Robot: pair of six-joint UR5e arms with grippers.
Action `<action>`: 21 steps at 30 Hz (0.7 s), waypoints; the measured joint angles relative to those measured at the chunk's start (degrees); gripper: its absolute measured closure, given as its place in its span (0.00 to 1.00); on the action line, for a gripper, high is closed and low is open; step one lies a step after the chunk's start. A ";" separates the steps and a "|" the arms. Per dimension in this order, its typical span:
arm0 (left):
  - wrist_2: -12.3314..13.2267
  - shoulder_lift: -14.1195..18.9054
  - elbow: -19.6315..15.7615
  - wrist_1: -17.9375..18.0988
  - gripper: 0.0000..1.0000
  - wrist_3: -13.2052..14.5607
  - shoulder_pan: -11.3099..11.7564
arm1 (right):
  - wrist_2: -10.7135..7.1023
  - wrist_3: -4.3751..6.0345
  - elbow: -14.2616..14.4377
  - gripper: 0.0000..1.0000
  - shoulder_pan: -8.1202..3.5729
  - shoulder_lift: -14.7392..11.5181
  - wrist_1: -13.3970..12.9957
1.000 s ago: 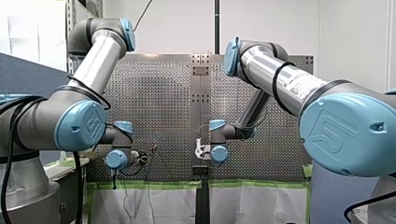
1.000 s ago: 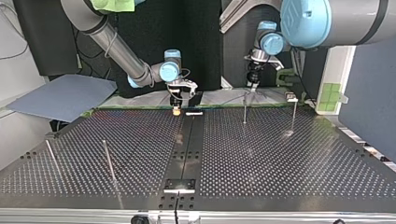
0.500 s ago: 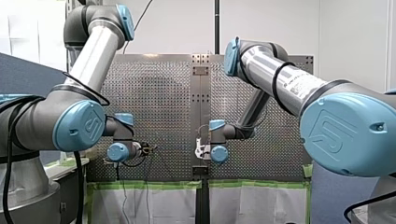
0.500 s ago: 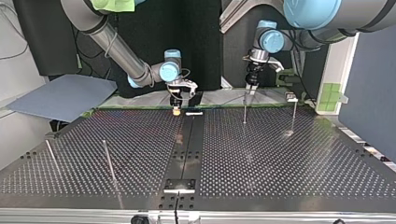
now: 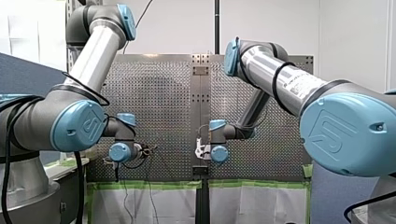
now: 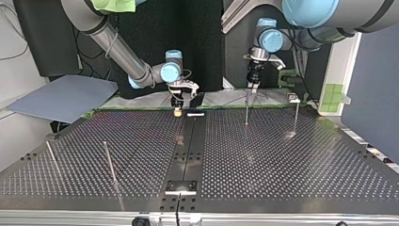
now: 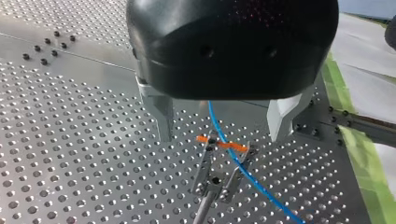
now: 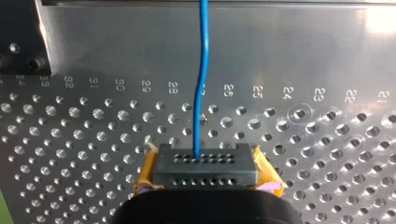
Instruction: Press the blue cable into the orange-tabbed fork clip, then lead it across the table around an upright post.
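My left pincer (image 7: 222, 134), spread, hangs over the clip (image 7: 215, 179), the cable (image 7: 216, 120) crossing its orange tab. The right wrist view shows my right pincer (image 8: 205, 169), apparently pinching the cable.

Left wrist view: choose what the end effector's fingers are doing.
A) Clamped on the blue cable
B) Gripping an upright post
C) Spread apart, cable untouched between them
C: the left end effector has its fingers wide apart, and the blue cable runs between them toward the clip, touching neither.
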 joint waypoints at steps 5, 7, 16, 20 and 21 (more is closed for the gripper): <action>-0.68 -0.01 -0.04 -0.18 0.00 -0.02 -0.21 | 0.00 0.00 -0.01 1.00 -0.01 0.01 0.07; -0.78 -0.02 -0.04 -0.19 0.00 0.01 -0.31 | 0.00 0.00 -0.03 1.00 -0.01 0.02 0.06; -0.78 -0.04 -0.07 -0.26 0.00 0.05 -0.51 | -0.08 0.00 0.01 1.00 -0.01 0.02 0.28; -0.81 -0.03 -0.06 -0.57 0.00 0.05 -0.57 | -0.09 0.00 0.02 1.00 -0.01 0.02 0.31; -0.82 -0.04 -0.06 -0.64 0.00 0.05 -0.58 | -0.09 0.00 0.01 1.00 -0.01 0.02 0.32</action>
